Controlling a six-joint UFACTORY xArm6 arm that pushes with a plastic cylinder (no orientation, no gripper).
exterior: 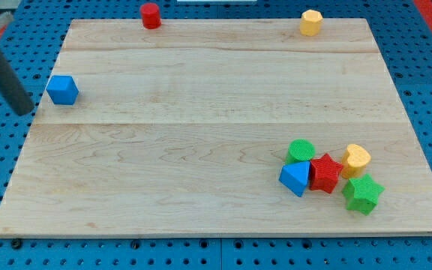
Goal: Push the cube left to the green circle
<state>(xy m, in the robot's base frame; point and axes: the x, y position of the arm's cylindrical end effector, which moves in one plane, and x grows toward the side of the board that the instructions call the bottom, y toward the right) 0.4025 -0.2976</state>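
Observation:
A blue cube [62, 89] sits near the board's left edge, in the upper half. The green circle [301, 151] lies at the lower right, at the top left of a cluster of blocks. My tip [25, 109] is at the end of the dark rod, just off the board's left edge, a short way left of and slightly below the blue cube, not touching it.
The cluster by the green circle holds a blue triangular block [295, 178], a red star [325, 172], a yellow block [356, 160] and a green star [362, 193]. A red cylinder [151, 16] and a yellow hexagon [311, 22] stand at the top edge of the wooden board [201, 142].

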